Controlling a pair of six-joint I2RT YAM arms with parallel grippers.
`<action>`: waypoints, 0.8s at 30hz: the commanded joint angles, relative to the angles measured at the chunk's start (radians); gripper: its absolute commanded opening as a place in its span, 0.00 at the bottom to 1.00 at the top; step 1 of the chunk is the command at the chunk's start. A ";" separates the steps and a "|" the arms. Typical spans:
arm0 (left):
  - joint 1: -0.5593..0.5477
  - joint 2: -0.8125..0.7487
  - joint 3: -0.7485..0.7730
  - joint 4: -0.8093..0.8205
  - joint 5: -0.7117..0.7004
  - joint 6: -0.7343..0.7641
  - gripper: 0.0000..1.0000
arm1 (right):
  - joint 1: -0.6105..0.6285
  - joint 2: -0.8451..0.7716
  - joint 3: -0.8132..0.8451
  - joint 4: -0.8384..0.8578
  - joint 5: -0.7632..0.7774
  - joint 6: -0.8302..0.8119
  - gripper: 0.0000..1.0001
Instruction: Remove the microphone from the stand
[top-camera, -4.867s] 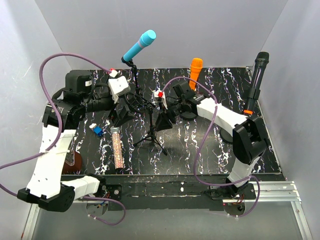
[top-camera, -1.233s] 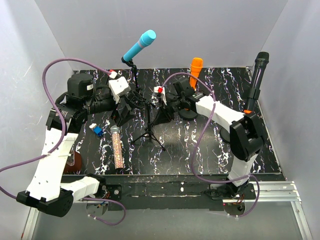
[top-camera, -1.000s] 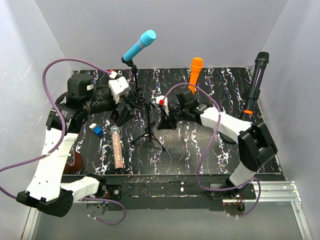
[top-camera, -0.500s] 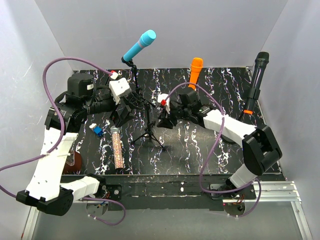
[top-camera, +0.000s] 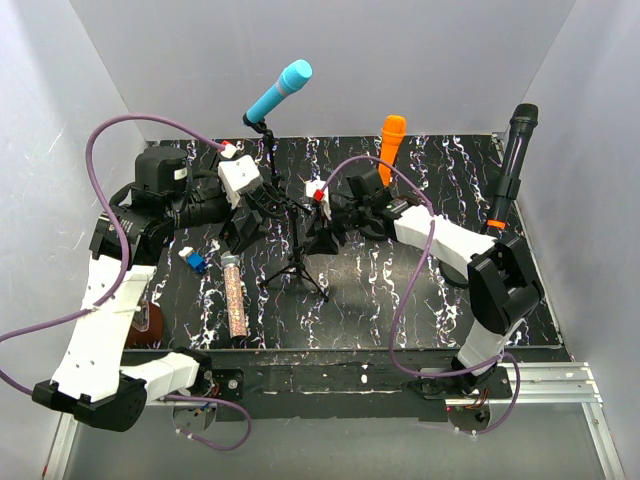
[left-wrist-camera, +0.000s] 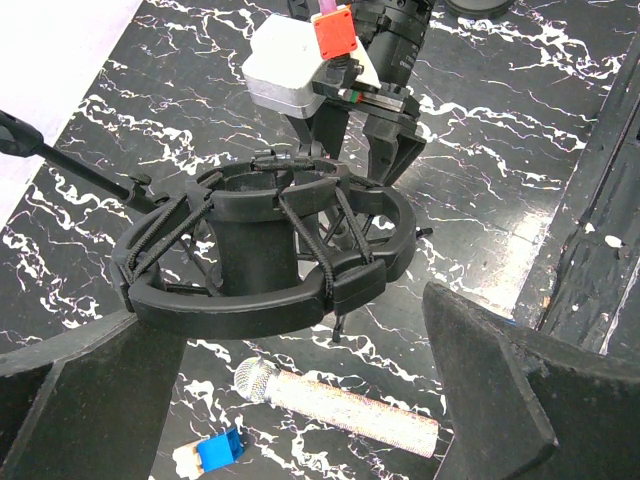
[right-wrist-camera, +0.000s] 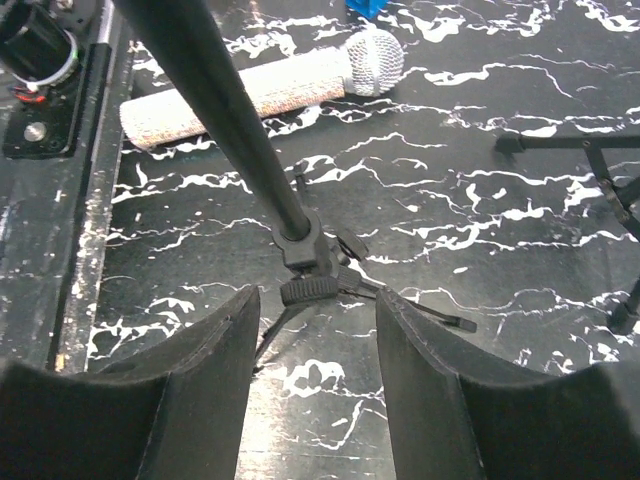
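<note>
While left gripper (left-wrist-camera: 285, 305), right gripper (right-wrist-camera: 318, 290) gape at stand (top-camera: 298, 252), microphone (top-camera: 234, 297) lies flat.
Head far, tail near table's (top-camera: 350, 312) front edge.

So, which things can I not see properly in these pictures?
- Top view: brown object at the left, mostly behind the left arm.
- Top view: foot of the orange microphone, behind the right arm.
- Right wrist view: stand pole, its top cut off by the upper edge.
- Left wrist view: small blue item, too small to identify.
</note>
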 joint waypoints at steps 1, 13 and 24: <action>-0.007 -0.010 0.011 0.012 0.010 0.006 0.98 | 0.005 0.025 0.080 -0.066 -0.101 0.000 0.56; -0.005 -0.001 0.000 0.027 0.010 0.001 0.98 | 0.006 0.053 0.094 -0.104 -0.122 -0.015 0.41; -0.005 0.007 0.003 0.041 -0.028 -0.011 0.98 | 0.044 -0.092 -0.109 0.170 0.081 -0.016 0.01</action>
